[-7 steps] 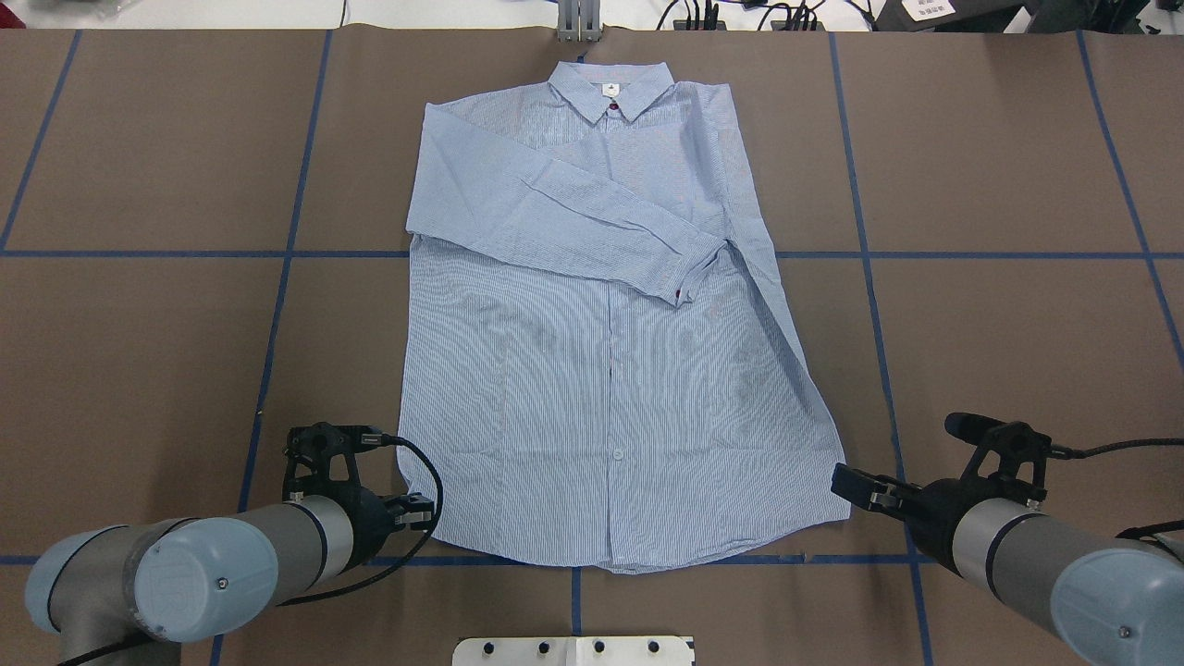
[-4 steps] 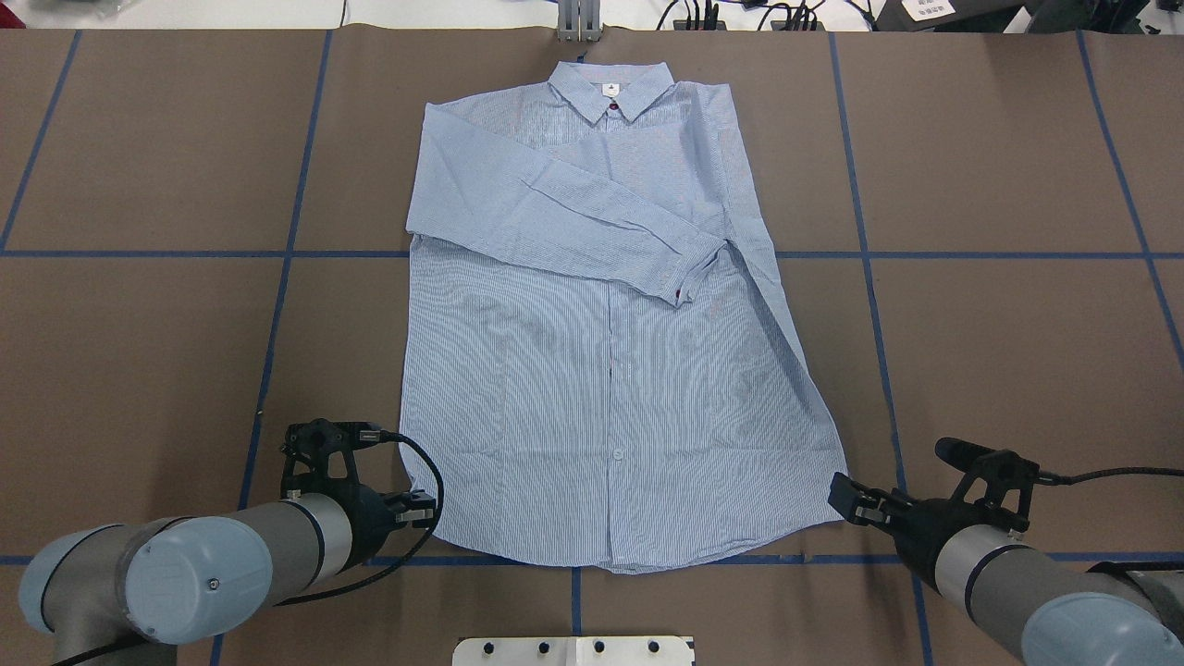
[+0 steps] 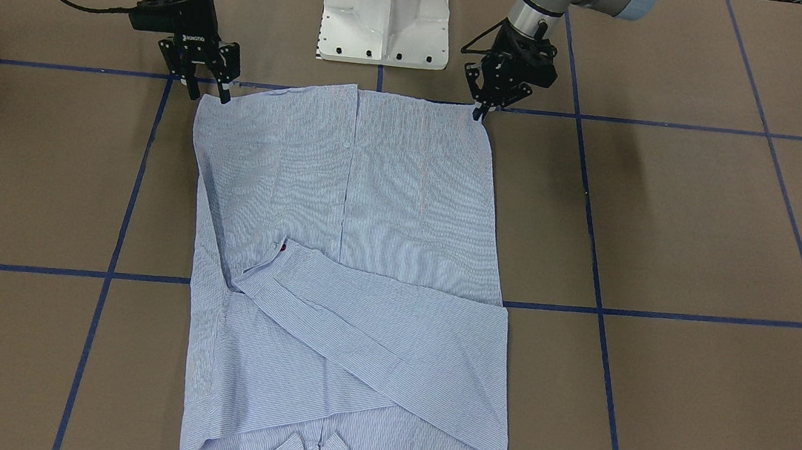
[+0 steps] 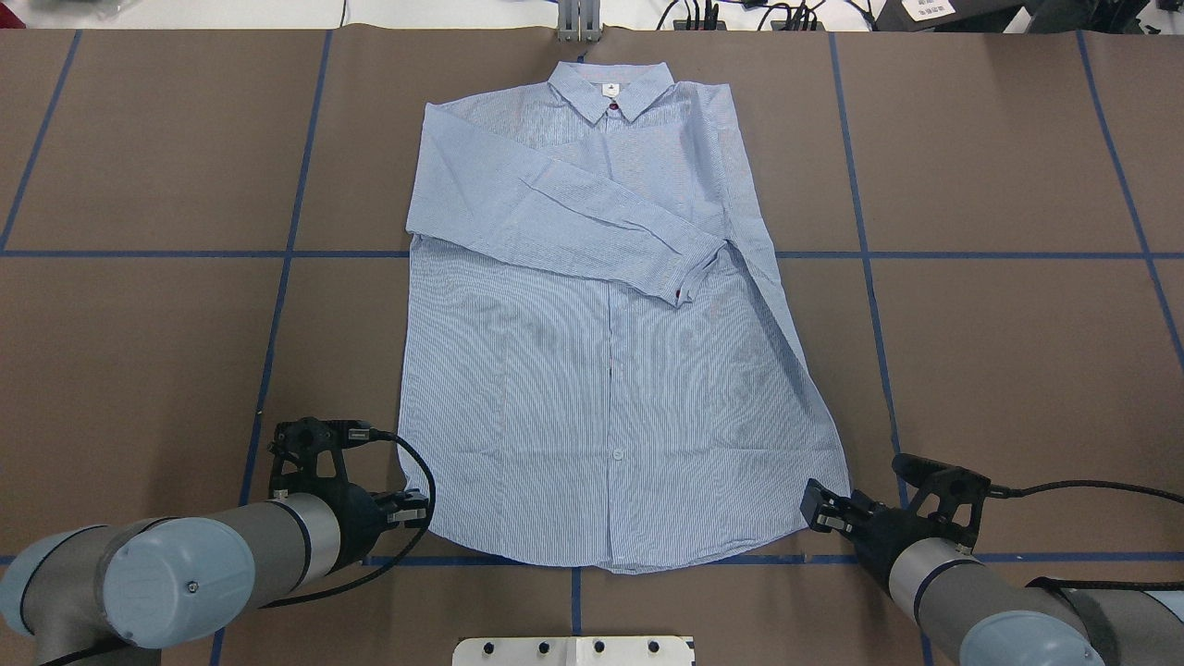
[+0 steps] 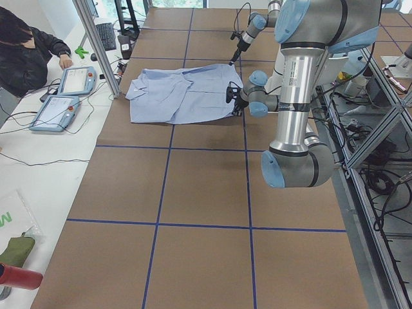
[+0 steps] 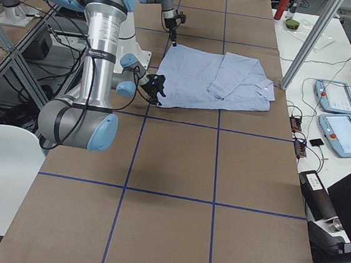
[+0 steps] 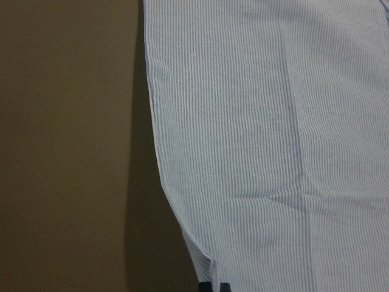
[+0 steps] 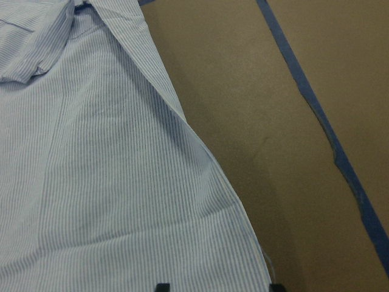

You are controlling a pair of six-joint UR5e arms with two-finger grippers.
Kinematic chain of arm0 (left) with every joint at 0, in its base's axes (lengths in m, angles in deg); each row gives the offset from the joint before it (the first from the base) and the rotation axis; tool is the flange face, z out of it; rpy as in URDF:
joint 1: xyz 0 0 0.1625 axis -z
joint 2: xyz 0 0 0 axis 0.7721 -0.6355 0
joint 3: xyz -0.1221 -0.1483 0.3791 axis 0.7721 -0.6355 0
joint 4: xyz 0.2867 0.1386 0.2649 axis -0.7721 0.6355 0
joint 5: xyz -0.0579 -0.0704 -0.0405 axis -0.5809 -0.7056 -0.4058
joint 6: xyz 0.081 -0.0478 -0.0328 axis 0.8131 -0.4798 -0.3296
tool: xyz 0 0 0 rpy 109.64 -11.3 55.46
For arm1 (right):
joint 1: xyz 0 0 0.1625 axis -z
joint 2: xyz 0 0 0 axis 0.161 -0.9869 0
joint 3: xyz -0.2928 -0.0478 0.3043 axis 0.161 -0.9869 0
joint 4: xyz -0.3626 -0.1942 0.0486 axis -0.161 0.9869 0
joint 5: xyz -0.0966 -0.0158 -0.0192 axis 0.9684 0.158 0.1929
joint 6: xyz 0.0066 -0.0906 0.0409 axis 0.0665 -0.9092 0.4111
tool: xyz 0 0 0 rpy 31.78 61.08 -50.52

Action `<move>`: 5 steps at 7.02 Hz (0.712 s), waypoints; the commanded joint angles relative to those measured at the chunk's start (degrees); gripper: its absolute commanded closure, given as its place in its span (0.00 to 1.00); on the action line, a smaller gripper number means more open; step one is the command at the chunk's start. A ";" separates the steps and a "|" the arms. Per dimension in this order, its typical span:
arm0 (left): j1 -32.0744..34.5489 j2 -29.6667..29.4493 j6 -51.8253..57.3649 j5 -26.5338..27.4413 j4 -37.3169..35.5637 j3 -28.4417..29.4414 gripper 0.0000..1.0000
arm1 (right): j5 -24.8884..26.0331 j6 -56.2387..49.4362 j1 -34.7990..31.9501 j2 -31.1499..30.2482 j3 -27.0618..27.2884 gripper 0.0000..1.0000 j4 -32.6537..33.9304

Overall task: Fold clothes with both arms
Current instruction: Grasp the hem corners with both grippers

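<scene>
The light-blue striped shirt [image 4: 601, 370] lies flat, collar at the far edge, one sleeve folded across the chest; it also shows in the front view [image 3: 359, 198]. My left gripper [image 4: 421, 511] is low at the hem's left corner, its fingers close together on the corner's edge in the front view [image 3: 478, 112] and the left wrist view [image 7: 213, 286]. My right gripper [image 4: 812, 513] is open at the hem's right corner [image 3: 208, 93]. In the right wrist view its fingertips [image 8: 161, 286] straddle the corner of the cloth [image 8: 109, 182].
The white pedestal base [image 3: 385, 22] stands just behind the hem. Blue tape lines [image 4: 287, 254] cross the brown table. A metal post [image 4: 578, 23] stands beyond the collar. Teach pendants [image 5: 64, 96] and an operator [image 5: 26, 45] are past the table's far edge.
My right gripper has moved left and back toward the robot, down to the hem's right corner. My left arm has risen slightly. The shirt has not moved.
</scene>
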 commanded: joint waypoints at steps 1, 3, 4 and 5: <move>0.00 0.04 0.00 0.00 0.00 0.02 1.00 | 0.36 -0.09 0.24 -0.35 -1.03 0.39 0.42; 0.00 0.04 0.00 0.00 0.00 0.02 1.00 | 0.27 -0.09 0.42 -0.35 -1.03 0.42 0.60; 0.09 0.04 0.00 0.00 0.00 0.02 1.00 | 0.18 -0.17 0.42 -0.35 -1.03 0.49 0.60; 0.09 0.04 0.00 0.00 0.00 -0.07 1.00 | 0.18 -0.09 0.59 -0.35 -1.03 0.66 0.60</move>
